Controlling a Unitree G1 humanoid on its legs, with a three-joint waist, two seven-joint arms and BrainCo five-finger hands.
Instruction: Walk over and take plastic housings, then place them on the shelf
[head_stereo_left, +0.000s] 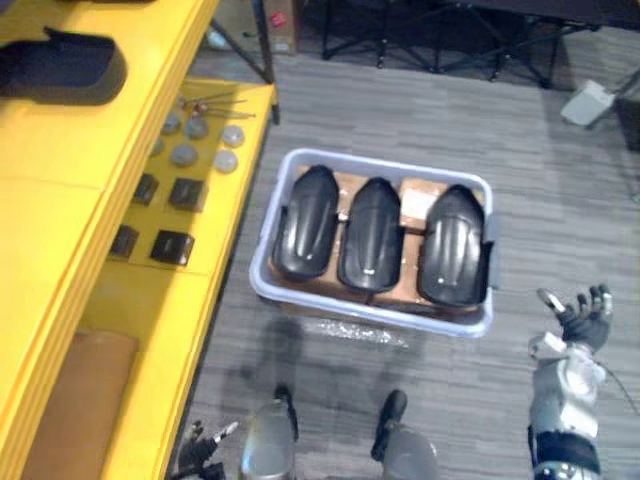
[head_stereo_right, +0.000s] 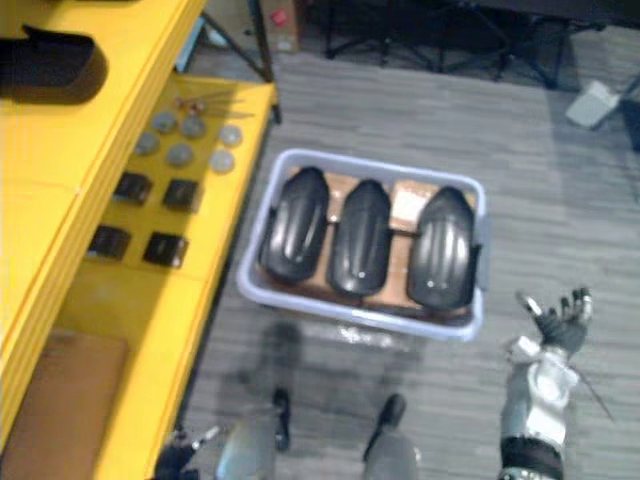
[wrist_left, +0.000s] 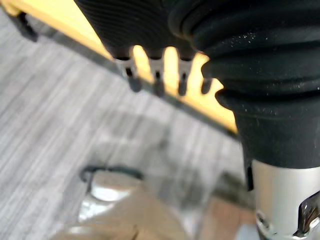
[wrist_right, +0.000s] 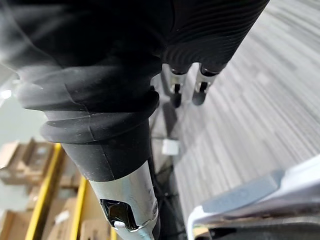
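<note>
Three black plastic housings (head_stereo_left: 305, 225) (head_stereo_left: 372, 235) (head_stereo_left: 452, 245) lie side by side in a pale blue bin (head_stereo_left: 380, 165) on the grey floor in front of me. A fourth black housing (head_stereo_left: 60, 65) rests on the top level of the yellow shelf (head_stereo_left: 60, 230) at my left. My right hand (head_stereo_left: 585, 315) hangs to the right of the bin, open with fingers spread, holding nothing; its fingers (wrist_right: 175, 95) point at bare floor. My left hand (head_stereo_left: 200, 445) is low by the shelf's front edge, open and empty, with its fingers (wrist_left: 157, 82) straight.
On the lower yellow shelf level lie several grey discs (head_stereo_left: 185, 155) and small black blocks (head_stereo_left: 170, 245), with a brown board (head_stereo_left: 70, 400) nearer me. Black stand legs (head_stereo_left: 430, 45) and a white object (head_stereo_left: 590, 100) sit on the floor beyond the bin.
</note>
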